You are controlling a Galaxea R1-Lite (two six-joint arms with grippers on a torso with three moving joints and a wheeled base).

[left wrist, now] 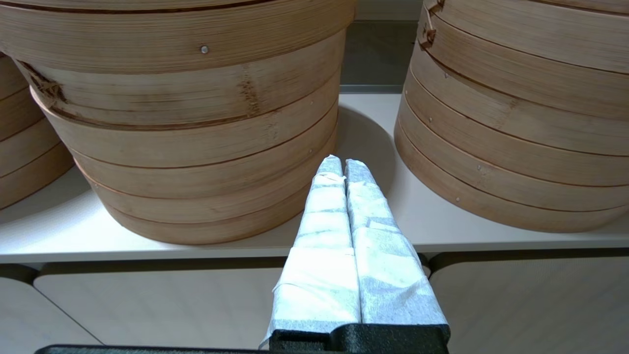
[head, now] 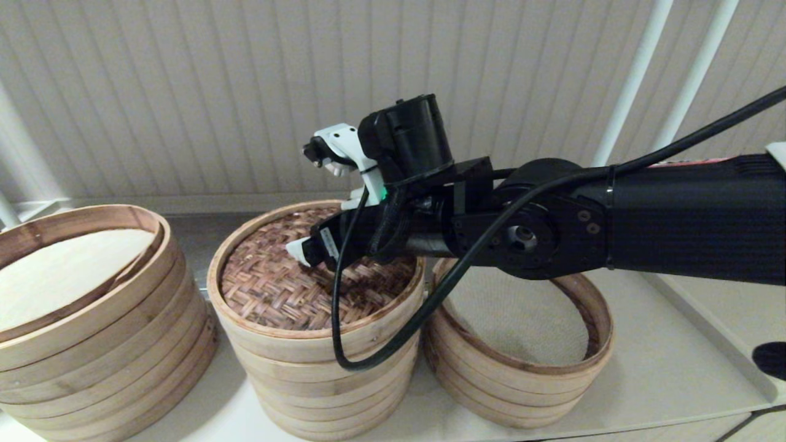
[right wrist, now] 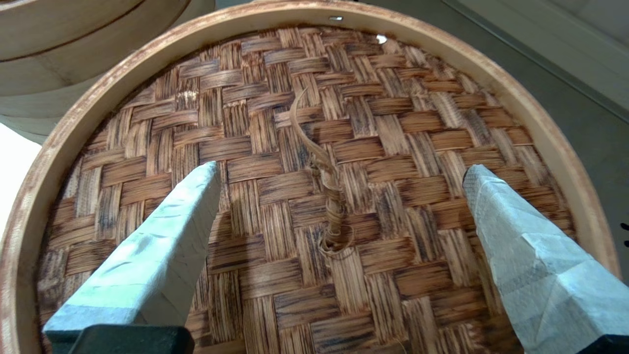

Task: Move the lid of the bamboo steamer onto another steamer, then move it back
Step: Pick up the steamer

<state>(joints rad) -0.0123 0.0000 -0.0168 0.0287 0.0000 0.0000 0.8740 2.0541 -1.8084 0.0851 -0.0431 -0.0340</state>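
Right tool [right wrist: 339,182] spread wide, holding nothing, over the bamboo steamer lid [head: 307,288] on the middle stack; lid likely light, stiff; grasp its twisted centre loop [right wrist: 331,216].

- The bamboo steamer lid [head: 295,288] is round and shallow. Its top is dark brown woven strips, and a pale band runs round the edge. A thin twisted loop [right wrist: 328,196] sticks up at its middle. It lies flat on the middle stack.
- The middle steamer stack [head: 322,374] is made of pale bamboo rings. The lid covers its top.
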